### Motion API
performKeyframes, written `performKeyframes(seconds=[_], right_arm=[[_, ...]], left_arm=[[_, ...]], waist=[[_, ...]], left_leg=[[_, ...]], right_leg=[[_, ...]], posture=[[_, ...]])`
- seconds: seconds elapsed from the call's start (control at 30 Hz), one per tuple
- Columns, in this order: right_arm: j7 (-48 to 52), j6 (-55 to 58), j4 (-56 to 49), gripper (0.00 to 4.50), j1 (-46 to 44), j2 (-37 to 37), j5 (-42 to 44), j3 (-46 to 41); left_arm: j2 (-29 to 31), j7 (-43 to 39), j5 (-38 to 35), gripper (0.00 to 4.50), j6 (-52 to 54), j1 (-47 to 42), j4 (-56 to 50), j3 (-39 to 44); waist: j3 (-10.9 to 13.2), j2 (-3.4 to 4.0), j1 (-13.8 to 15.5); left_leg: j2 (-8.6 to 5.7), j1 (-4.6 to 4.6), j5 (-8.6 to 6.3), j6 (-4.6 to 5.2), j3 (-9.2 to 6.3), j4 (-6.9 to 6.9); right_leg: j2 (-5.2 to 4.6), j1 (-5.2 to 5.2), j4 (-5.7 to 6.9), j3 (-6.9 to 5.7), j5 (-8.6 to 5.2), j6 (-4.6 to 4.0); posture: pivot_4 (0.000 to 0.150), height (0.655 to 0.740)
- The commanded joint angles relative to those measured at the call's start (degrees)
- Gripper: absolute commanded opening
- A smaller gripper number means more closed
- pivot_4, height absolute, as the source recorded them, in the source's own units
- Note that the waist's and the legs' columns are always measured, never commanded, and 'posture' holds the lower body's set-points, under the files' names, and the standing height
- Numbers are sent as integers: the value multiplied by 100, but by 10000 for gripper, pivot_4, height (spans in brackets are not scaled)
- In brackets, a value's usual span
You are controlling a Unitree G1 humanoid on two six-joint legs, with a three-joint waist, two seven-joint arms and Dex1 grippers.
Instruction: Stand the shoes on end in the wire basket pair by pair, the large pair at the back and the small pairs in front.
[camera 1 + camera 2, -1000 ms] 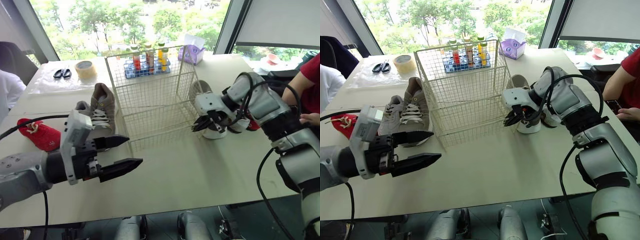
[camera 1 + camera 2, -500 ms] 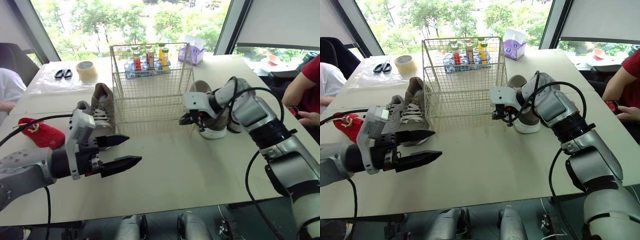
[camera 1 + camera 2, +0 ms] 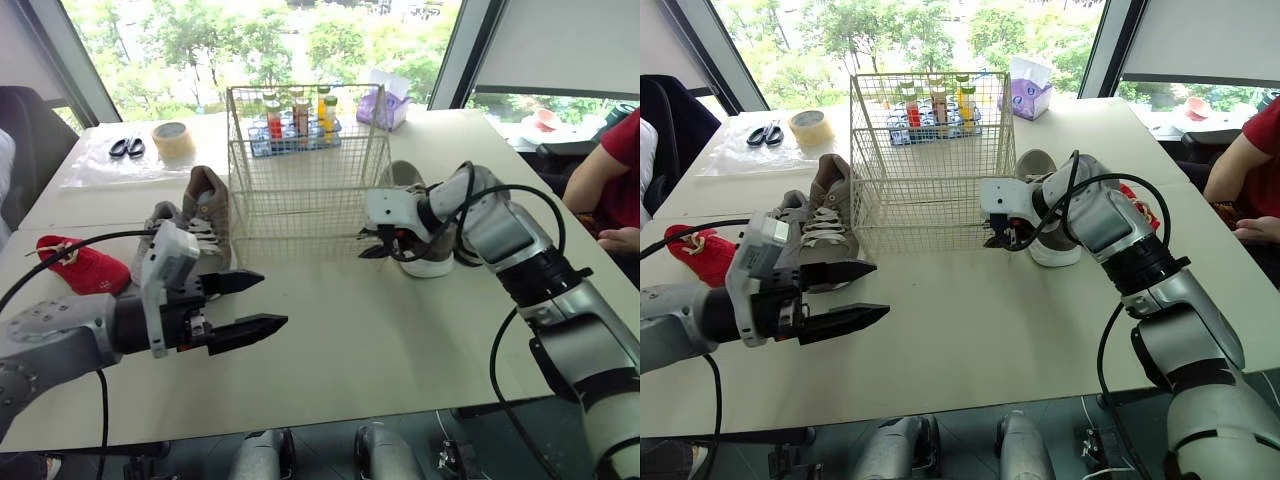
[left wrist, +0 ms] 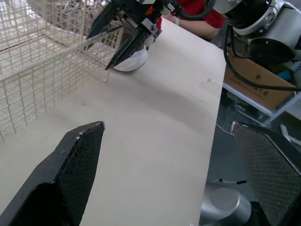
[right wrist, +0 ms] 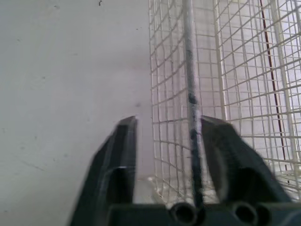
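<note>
Cream wire makes up the wire basket [image 3: 930, 160], which stands upright and empty near the middle of the pale surface [image 3: 990, 330]. A broad bare stretch lies in front of it, reaching to the near edge.

The right hand [image 3: 995, 236] is low at the basket's front right corner. Its fingers [image 5: 120, 160] are narrowly parted, and the basket's front rim wire runs between them, nearer one finger than the other. The left hand [image 3: 880, 290] hovers over the bare stretch in front and to the left of the basket. Its jaws are spread wide and point toward the right hand, holding nothing.

A pair of grey-brown sneakers [image 3: 825, 215] sits just beside the basket's left wall, with both shoes lying flat side by side. A white-soled shoe [image 3: 1055, 245] lies close behind the right hand, near the basket's right wall. A small red shoe [image 3: 695, 252] rests well apart at the far left.

Behind the basket are a rack of bottles [image 3: 930, 110], a purple tissue box [image 3: 1025, 95], a tape roll [image 3: 808, 127] and scissors [image 3: 762, 133]. A person's red sleeve [image 3: 1250, 170] shows at the right edge.
</note>
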Motion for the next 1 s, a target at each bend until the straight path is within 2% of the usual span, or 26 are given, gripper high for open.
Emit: performKeyframes(seconds=[0.03, 0.1, 0.23, 0.3, 0.33, 0.4, 0.53, 0.67, 0.8, 1.0], right_arm=[[296, 1065, -694, 35839, -464, -218, 885, -1005], [329, 1734, -961, 35839, -679, -415, 1457, -1656], [-620, 2389, -1208, 35839, -688, -460, 1947, -2859], [-1398, 2515, -1354, 41590, -514, -297, 2026, -3537], [-1742, 2581, -1448, 44517, -369, -247, 2058, -3844], [-2170, 2611, -1822, 44833, 278, -214, 2169, -4424], [-3053, 2634, -2471, 44833, 1711, 386, 2584, -5636], [-3916, 2429, -3050, 44833, 2715, 948, 2621, -5894], [-4391, 2315, -3647, 44833, 3620, 1444, 2647, -5445], [-4953, 1600, -3310, 44833, 4163, 2020, 2444, -4857]], left_arm=[[-106, -96, 110, 45000, -35, -83, 73, -101], [-252, -76, 270, 45000, -77, -163, 129, -246], [-687, 161, 377, 45000, -172, -452, 345, -451], [-925, 246, 342, 45000, -202, -514, 317, -521], [-1042, 293, 375, 45000, -206, -532, 269, -585], [-1390, 425, 515, 45000, -288, -613, 193, -830], [-2258, 705, 1069, 45000, -479, -960, 341, -1469], [-2587, 521, 1750, 45000, -559, -1011, 436, -1955], [-2747, 343, 2405, 45000, -756, -928, 543, -2213], [-2942, 198, 2750, 45000, -779, -849, 674, -2244]], waist=[[1, 2, 7], [2, 3, 23], [-13, -23, 31], [-18, -31, 21], [-18, -31, 20], [-18, -32, 39], [-19, -34, 126], [-20, -29, 128], [-21, -28, 98], [-21, -26, 34]], left_leg=[[0, 0, 0, 0, -1, 0], [1, -1, 0, 1, -2, 0], [0, -2, -2, 1, -13, 1], [5, 2, -8, -7, -18, 1], [6, 2, -8, -8, -17, 1], [5, 2, -2, 2, -17, 1], [-3, -1, -3, 10, -28, 8], [-6, 2, -2, 11, -30, 23], [0, 3, -3, 11, -42, 23], [3, 0, -19, 39, -58, 28]], right_leg=[[0, 0, 0, 0, 2, 3], [0, -1, 1, 0, 7, 12], [-1, 3, -2, -5, 0, 0], [-2, 11, -4, -8, -2, -4], [-3, 12, -3, -8, -2, -5], [-8, 13, -3, -7, -1, -4], [-9, 26, -5, -14, 10, 16], [0, 31, 2, -17, 11, 18], [14, 32, 3, -17, 9, 17], [21, 39, 2, -19, -3, -2]], posture=[[1500, 7351], [1500, 7351], [1500, 7351], [1500, 7351], [1500, 7351], [1500, 7351], [1500, 7351], [1500, 7351], [1500, 7351], [1500, 7351]])
